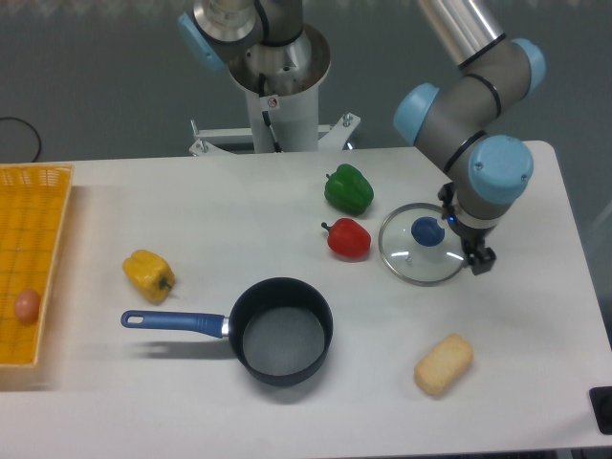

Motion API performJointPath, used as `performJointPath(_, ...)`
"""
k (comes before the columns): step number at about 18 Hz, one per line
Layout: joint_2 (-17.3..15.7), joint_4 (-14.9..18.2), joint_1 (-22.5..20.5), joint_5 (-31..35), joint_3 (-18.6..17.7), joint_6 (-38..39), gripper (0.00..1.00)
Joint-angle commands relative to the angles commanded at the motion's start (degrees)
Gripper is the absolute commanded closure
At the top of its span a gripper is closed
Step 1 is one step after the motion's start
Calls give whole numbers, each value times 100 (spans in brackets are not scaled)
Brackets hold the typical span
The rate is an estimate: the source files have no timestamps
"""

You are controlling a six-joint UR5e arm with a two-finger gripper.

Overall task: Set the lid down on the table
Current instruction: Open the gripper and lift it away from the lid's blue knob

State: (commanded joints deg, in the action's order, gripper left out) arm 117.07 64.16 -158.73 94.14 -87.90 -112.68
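The claw (475, 256) is hanging just off the right edge of the lid (423, 245), its dark fingers pointing down over the white surface, and it is gripping nothing; from this angle I cannot tell whether the fingers are spread or drawn together. The lid is lying flat on the table (316, 402), its blue knob fully showing at the centre and its metal rim ringing bare tabletop seen through the glass.

Just left of the lid a red pepper (348, 238) is resting, with a green pepper (348, 188) sitting behind it, nearer the robot's base. In front of the claw, toward the near edge, a pale bread roll (444, 363) is lying at a slant.

The dark saucepan (281, 330) is standing uncovered near the middle, holding nothing, its blue handle pointing left. A yellow pepper (148, 274) is sitting beyond that handle. At the far left a yellow mesh basket (48, 206) is holding a single egg (28, 305) near its front corner.
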Motion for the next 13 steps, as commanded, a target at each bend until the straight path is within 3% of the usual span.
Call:
performJointPath(6, 79, -79, 35, -344, 378, -26, 0)
performJointPath(13, 35, -79, 53, -397, 414, -26, 0)
